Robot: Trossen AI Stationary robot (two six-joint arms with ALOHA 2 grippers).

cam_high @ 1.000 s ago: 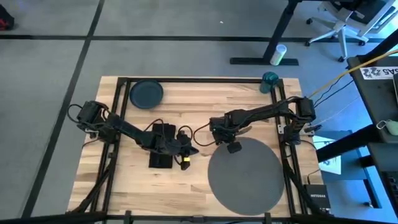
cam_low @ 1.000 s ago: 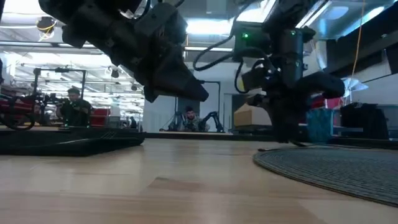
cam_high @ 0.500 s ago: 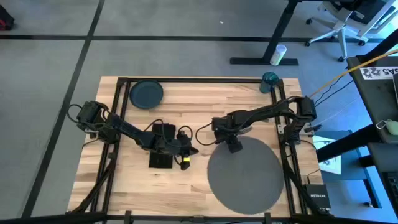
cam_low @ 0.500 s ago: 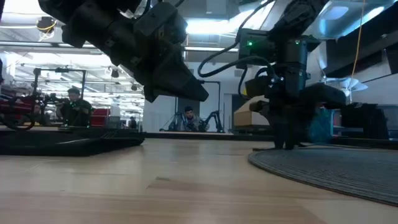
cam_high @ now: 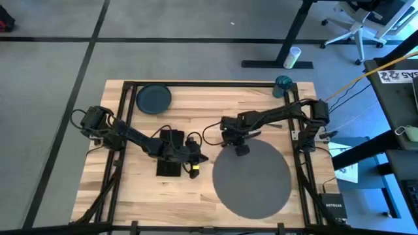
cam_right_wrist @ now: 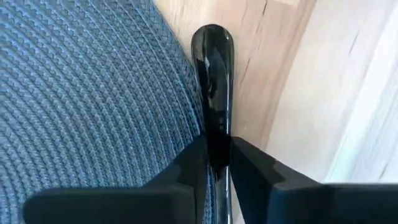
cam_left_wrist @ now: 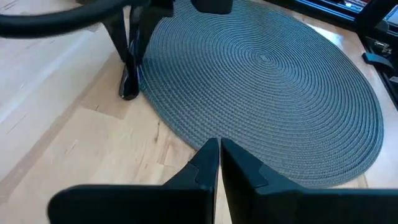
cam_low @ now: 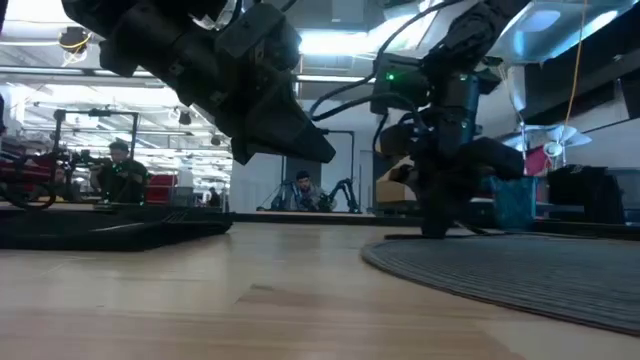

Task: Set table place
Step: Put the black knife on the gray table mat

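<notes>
Your right gripper (cam_high: 241, 149) is pinched shut on the black handle of a utensil by the rim of the mat (cam_high: 251, 179), at the edge nearest the plate (cam_high: 153, 98). If that thin grip slips, the utensil could turn or drop. The mat is a large round grey woven disc lying flat, well away from the plate. Your left gripper (cam_left_wrist: 217, 163) hangs closed and empty just beside the mat, over bare wood.

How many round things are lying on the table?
2: the dark plate near the far left corner of the table, and the big grey placemat on its right side. The teal cup stands at the far right edge.
</notes>
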